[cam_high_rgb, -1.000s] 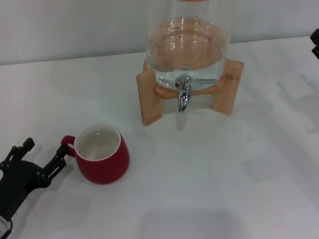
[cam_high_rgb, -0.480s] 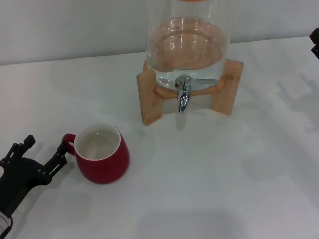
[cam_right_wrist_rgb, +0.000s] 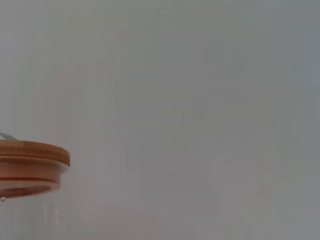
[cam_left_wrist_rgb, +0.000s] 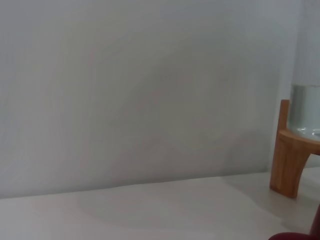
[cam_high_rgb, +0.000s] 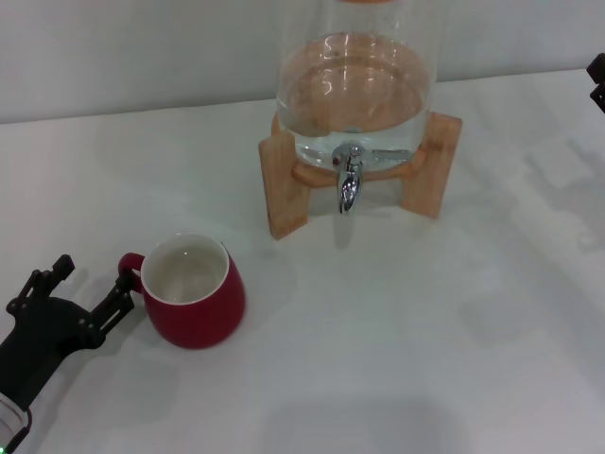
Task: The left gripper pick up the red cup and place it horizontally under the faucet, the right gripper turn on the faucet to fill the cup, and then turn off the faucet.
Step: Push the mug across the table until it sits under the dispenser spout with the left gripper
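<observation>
Red cup [cam_high_rgb: 194,293] stands upright on the white table [cam_high_rgb: 397,331], down-left of the faucet [cam_high_rgb: 349,182] and well apart from it — its loop handle turned toward the left gripper [cam_high_rgb: 90,288]. That gripper lies low just beside the cup, fingers spread wide; one fingertip [cam_high_rgb: 121,291] sits right at the handle, nothing held. The right gripper [cam_high_rgb: 597,80] shows only at the far right edge — I cannot tell its state.

The red cup [cam_high_rgb: 194,301] is dark red outside and white inside. The faucet [cam_high_rgb: 349,177] is shiny chrome, fixed to a clear glass jar [cam_high_rgb: 354,80] on a light wooden stand [cam_high_rgb: 283,184]. The left gripper [cam_high_rgb: 90,291] is black against the plain white table [cam_high_rgb: 425,312].
</observation>
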### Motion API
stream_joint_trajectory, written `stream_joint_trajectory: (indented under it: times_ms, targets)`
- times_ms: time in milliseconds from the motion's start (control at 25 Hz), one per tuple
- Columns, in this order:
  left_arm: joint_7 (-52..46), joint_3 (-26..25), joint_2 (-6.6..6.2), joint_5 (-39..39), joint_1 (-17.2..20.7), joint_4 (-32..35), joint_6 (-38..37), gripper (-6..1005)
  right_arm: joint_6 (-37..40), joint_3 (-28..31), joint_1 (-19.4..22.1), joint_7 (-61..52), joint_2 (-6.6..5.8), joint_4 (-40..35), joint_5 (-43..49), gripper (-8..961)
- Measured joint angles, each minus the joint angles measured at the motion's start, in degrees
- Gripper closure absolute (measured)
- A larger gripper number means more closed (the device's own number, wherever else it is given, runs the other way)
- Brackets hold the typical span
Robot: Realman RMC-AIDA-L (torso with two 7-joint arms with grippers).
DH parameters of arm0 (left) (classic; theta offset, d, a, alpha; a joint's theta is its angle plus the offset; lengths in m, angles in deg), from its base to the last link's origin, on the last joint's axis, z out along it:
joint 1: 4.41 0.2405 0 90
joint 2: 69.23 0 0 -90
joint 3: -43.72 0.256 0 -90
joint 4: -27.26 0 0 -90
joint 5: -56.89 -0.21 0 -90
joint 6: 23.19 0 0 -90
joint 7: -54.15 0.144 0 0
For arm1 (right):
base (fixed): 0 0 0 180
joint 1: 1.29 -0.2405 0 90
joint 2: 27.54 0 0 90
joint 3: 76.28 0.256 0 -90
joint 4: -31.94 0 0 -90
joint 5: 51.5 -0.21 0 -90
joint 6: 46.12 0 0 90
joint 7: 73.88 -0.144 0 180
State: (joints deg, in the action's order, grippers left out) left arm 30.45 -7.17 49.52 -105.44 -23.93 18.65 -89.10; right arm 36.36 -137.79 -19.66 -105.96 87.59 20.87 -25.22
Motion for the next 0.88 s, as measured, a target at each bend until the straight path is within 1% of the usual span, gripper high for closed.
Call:
stream_joint_trajectory:
  times_ms: [880]
  targets:
    - [0.01,0.09,-0.18,0.00,-0.91,0.00,0.01,132,-0.05,0.00,-0.09,0.01,0.00,0.00,0.00,185]
